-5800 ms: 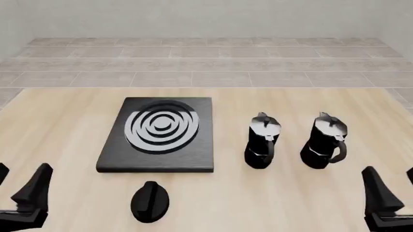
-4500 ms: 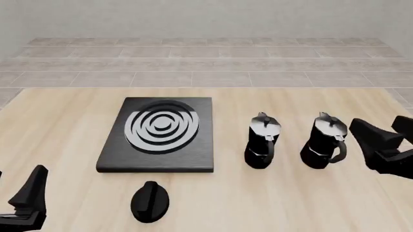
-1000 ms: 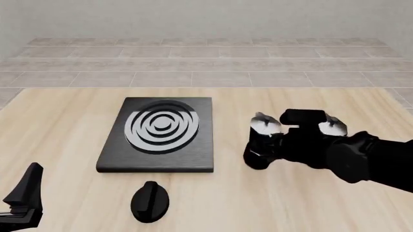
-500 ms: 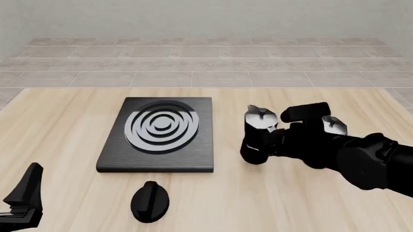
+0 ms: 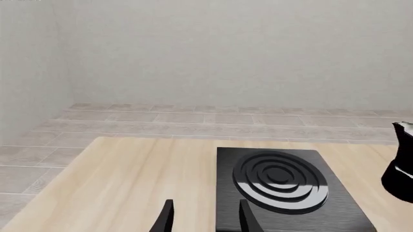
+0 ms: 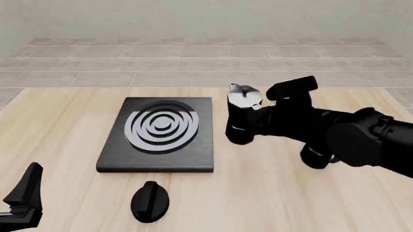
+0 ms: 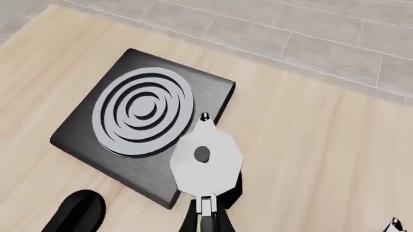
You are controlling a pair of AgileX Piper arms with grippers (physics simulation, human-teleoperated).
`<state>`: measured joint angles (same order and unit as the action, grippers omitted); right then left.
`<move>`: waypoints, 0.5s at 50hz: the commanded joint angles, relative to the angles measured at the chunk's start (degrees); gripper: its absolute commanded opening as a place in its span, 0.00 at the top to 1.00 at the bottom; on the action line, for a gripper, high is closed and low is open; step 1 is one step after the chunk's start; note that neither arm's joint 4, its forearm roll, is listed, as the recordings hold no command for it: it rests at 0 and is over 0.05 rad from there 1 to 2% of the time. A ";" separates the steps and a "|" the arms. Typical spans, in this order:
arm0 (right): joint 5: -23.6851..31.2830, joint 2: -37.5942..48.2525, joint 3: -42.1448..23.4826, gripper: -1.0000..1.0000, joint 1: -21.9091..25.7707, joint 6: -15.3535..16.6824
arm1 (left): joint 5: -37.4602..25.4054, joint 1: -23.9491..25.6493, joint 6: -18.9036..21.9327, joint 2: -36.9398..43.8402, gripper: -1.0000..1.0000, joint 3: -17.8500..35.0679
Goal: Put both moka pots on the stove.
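One moka pot [image 6: 241, 116] hangs above the table just right of the stove [image 6: 161, 135], its silvery lid [image 7: 206, 162] showing from above. My right gripper [image 6: 263, 122] is shut on its black handle, the fingers [image 7: 208, 221] pinched together below the lid. The other moka pot [image 6: 316, 157] stands on the table, mostly hidden behind my right arm. The stove's ring burner [image 7: 143, 112] is bare. Low at the near left, my left gripper [image 5: 205, 220] is open and holds nothing; the stove [image 5: 284, 186] lies ahead of it, and the held pot [image 5: 401, 166] sits at that view's edge.
A flat black oval knob [image 6: 150, 202] lies on the wooden table in front of the stove and also shows as the knob [image 7: 76, 213] in the right wrist view. A tiled floor and grey wall lie beyond the table's far edge.
My right gripper has lifted the held moka pot and carried it left and farther back, closer to the stove's right edge. The left arm has stayed put.
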<state>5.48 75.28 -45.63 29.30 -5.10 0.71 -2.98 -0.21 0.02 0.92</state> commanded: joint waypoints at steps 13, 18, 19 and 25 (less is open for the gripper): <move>6.77 10.01 -22.00 1.00 8.65 5.33 | 0.02 -0.07 0.46 0.00 0.00 0.22; 8.38 12.65 -26.50 1.00 9.64 5.69 | 0.11 -0.10 0.46 0.00 0.00 0.21; 8.67 13.51 -27.91 1.00 9.59 6.10 | 0.09 -0.12 0.45 0.00 0.00 0.26; 9.99 17.15 -33.21 1.00 11.19 6.45 | 0.14 -0.04 0.57 0.00 0.00 0.18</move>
<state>13.34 87.90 -68.52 37.92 0.39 0.79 -3.05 0.23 0.01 1.11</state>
